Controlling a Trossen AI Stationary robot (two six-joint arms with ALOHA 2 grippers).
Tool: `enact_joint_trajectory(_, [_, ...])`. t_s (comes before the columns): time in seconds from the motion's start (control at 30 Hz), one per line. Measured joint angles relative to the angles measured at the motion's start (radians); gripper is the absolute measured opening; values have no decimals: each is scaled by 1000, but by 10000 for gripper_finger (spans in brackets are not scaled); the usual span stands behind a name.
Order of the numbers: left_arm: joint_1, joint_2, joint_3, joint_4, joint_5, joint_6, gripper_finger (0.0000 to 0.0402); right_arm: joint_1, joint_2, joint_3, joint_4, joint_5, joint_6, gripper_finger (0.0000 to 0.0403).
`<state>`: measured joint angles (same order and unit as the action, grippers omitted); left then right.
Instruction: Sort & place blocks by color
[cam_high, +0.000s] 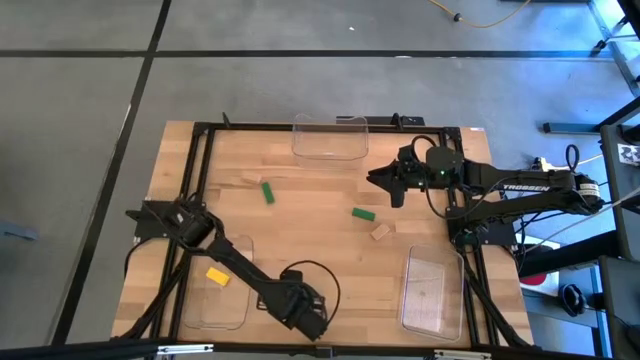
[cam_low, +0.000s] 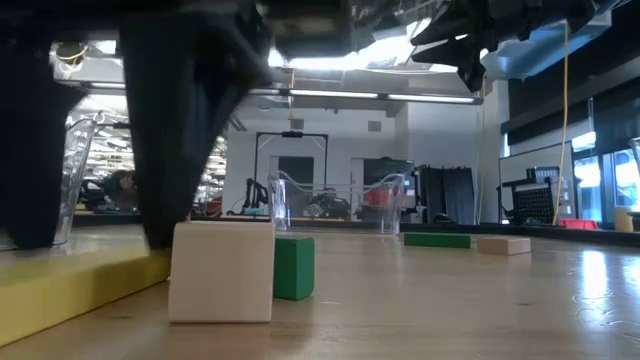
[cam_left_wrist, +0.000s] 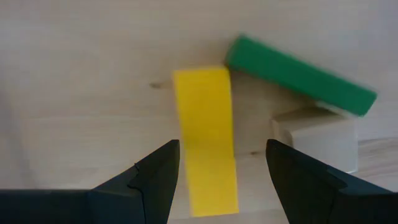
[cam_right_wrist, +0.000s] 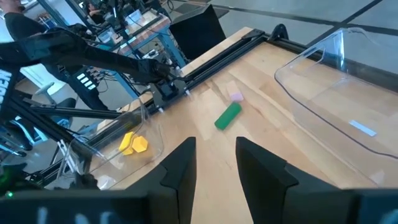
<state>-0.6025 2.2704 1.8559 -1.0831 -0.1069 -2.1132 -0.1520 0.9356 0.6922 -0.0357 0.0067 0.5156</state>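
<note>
the left gripper (cam_left_wrist: 217, 165) hangs with jaws spread over a yellow block (cam_left_wrist: 205, 137), a green block (cam_left_wrist: 298, 78) and a tan block (cam_left_wrist: 320, 134) touching just beside it. light, stiff and smooth, it looks best pinched across its long sides. the nearby clear tray (cam_high: 222, 290) holds one yellow piece (cam_high: 217, 276). the right gripper (cam_high: 388, 178) waits, half-closed and empty.

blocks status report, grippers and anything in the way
Left gripper open, straddling a yellow block. Right gripper idle by the far tray, empty. Green block and wood block crowd the yellow one.
</note>
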Motion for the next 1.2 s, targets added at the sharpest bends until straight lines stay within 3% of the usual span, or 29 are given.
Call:
enact_joint_trajectory(0.4, [0, 37, 0, 23, 15, 2, 223, 0, 0, 0, -5, 0, 0, 116])
enact_joint_trajectory(0.7, [-5, 36, 0, 6, -15, 52, 114, 0, 0, 0, -17, 0, -4, 116])
enact_joint_trajectory(1.0, [-26, -108, -2, -133, -216, 104, 114, 0, 0, 0, -53, 0, -4, 116])
enact_joint_trajectory(1.2, [-31, -273, -1, -138, -497, 332, 114, 0, 0, 0, -40, -6, -5, 116])
